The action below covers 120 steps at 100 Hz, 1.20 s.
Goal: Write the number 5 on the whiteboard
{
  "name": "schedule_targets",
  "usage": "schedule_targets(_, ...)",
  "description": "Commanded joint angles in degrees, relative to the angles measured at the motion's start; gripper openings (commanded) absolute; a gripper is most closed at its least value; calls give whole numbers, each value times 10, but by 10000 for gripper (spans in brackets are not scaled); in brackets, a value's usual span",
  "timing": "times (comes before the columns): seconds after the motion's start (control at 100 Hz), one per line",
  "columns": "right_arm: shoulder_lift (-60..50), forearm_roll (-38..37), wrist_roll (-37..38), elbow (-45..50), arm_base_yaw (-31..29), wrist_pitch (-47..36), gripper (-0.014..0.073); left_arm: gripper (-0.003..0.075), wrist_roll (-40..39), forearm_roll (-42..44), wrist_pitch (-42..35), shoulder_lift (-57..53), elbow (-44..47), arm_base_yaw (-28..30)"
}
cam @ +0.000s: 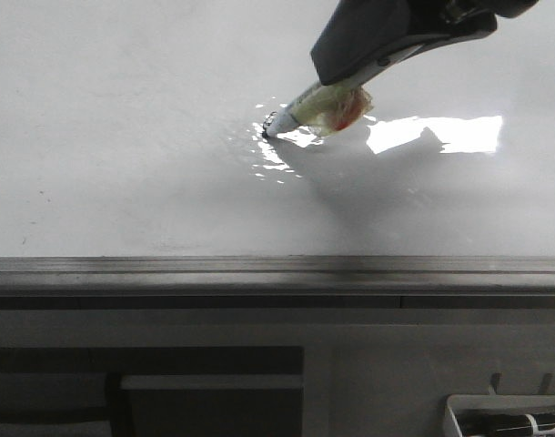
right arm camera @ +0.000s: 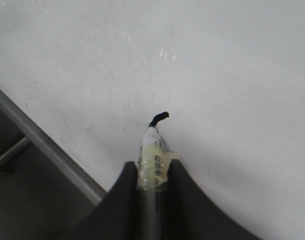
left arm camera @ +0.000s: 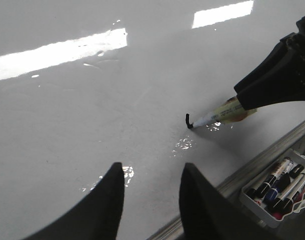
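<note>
The whiteboard (cam: 123, 137) fills the front view as a glossy white surface. My right gripper (cam: 346, 73) is shut on a white marker pen (cam: 305, 107) wrapped in yellowish tape, its black tip touching the board. In the right wrist view the pen (right arm camera: 152, 160) sits clamped between the fingers of that gripper (right arm camera: 152, 170). Of the number 5, only a short hooked black stroke (right arm camera: 160, 119) shows at the pen tip, also seen as a small hook (left arm camera: 187, 120) in the left wrist view. My left gripper (left arm camera: 151, 172) hovers open over bare board, away from the pen.
A grey metal edge strip (cam: 277, 269) runs along the board's near side. A small white tray (left arm camera: 280, 190) of several markers sits just beyond that edge, at the front right (cam: 505, 421). A bright glare patch (cam: 441, 134) lies beside the pen.
</note>
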Motion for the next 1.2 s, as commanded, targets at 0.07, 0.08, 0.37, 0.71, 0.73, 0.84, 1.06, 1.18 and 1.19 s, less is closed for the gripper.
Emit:
schedule_targets(0.07, 1, -3, -1, -13, -4, 45, -41, 240, -6, -16, -31, 6, -16, 1)
schedule_targets(0.08, 1, -3, -1, -13, -4, 47, -41, 240, -6, -16, -31, 6, -16, 1)
schedule_targets(0.37, 0, -2, 9, -13, -5, 57, -40, 240, -6, -16, -31, 6, -16, 1)
schedule_targets(0.71, -36, -143, 149, -13, -5, 146, -40, 240, -6, -16, -26, 6, -16, 1)
schedule_targets(0.73, -40, -143, 153, -11, -5, 148, -40, 240, -6, -16, -26, 6, -16, 1)
schedule_targets(0.84, -45, -136, 158, -5, -3, 161, -40, 240, -6, -16, -26, 6, -16, 1)
schedule_targets(1.06, -21, -110, 158, 20, 34, 93, -40, 240, -6, -31, -25, 6, -16, 1)
schedule_targets(1.18, 5, -106, 162, 12, 48, 75, -40, 240, -6, -34, -17, 6, -16, 1)
schedule_targets(1.19, 8, -106, 162, 9, 51, 75, -40, 240, -6, -34, -15, 6, -16, 1)
